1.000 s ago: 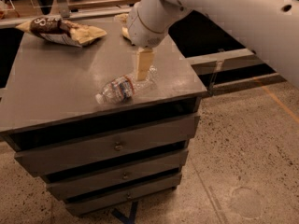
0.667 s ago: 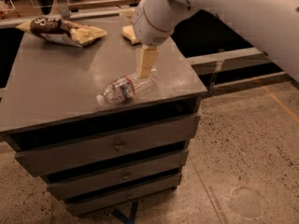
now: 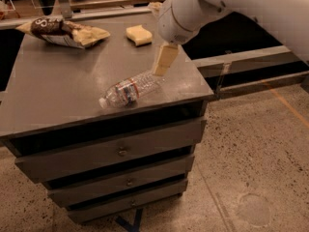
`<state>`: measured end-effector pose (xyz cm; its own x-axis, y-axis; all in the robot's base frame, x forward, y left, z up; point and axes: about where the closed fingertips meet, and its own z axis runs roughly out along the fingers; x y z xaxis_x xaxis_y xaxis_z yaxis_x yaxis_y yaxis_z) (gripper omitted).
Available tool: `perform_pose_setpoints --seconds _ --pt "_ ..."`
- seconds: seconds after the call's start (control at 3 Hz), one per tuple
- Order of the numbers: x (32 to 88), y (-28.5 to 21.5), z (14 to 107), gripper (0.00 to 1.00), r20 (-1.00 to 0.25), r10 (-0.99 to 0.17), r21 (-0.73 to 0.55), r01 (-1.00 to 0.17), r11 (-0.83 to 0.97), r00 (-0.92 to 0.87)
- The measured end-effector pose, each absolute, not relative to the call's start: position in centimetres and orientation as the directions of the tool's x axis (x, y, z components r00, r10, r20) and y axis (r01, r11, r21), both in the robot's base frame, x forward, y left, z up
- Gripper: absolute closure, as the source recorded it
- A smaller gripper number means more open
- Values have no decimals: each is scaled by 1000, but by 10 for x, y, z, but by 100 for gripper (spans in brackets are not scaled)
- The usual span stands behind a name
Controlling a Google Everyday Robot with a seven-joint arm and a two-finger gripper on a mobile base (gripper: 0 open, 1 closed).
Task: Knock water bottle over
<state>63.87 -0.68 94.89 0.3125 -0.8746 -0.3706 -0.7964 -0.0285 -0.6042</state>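
Small clear ribbed plastic water bottle (image 3: 129, 89) lies toppled; looks light, rolly, best pushed mid-body. Cream gripper (image 3: 162, 64) hangs over its base end; open or closed, I cannot tell.

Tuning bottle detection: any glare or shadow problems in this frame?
Camera view: warm, dim light; mild sheen on the cabinet top, no blown-out glare. The water bottle, lying on its side, shows small highlights and a faint shadow. The tool hangs by the bottle's base end, evenly lit; drawer gaps are deeply shadowed.

The gripper (image 3: 161, 70) hung at the water bottle's (image 3: 129, 90) base, partly covering that end; above it, the arm (image 3: 231, 4) ran out of view.
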Motion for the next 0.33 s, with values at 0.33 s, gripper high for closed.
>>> perform_pose_setpoints --seconds 0.33 --pt "639 -6 949 0 -380 -875 -600 -800 -14 301"
